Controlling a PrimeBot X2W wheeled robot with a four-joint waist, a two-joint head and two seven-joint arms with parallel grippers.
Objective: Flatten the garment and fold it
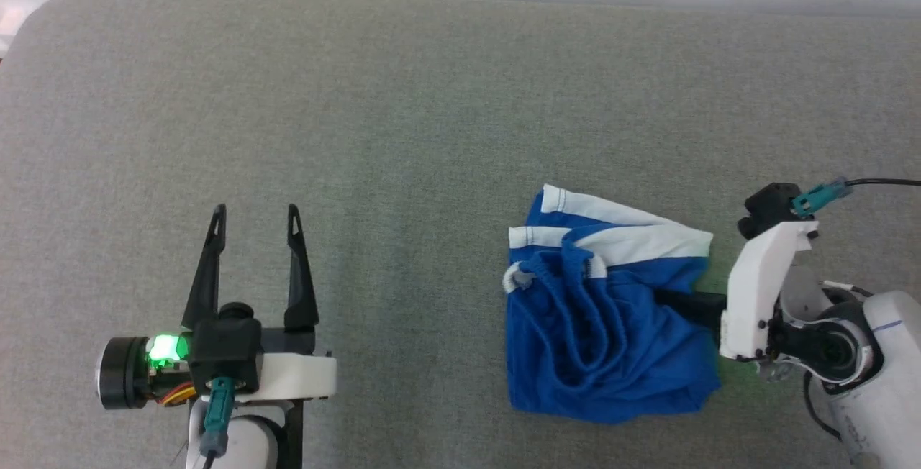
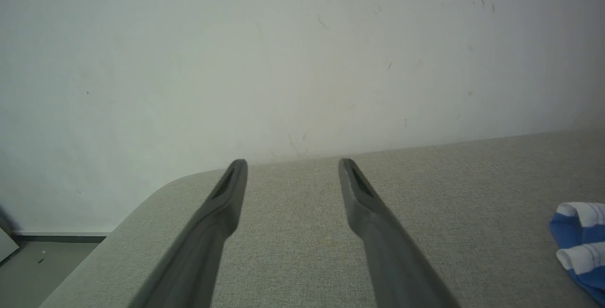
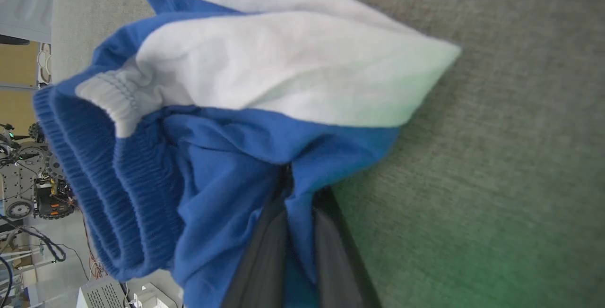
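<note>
The garment (image 1: 604, 325) is a crumpled heap of bright blue shorts with white bands, lying right of centre on the grey surface. My right gripper (image 1: 683, 301) reaches in from the right, and its dark fingers disappear into the heap's right edge. In the right wrist view the two fingers (image 3: 264, 251) stand close together with a fold of the blue garment (image 3: 212, 157) pinched between them. My left gripper (image 1: 255, 213) rests open at the lower left, far from the cloth and holding nothing. In the left wrist view that gripper (image 2: 293, 164) points at the far wall, with the garment (image 2: 579, 237) at the right edge.
The grey padded surface (image 1: 403, 109) stretches wide, with a rounded corner at the far left (image 1: 50, 8) and a pale wall (image 2: 283, 53) behind it. Robot equipment and cables (image 3: 23, 194) stand on the floor beyond the surface.
</note>
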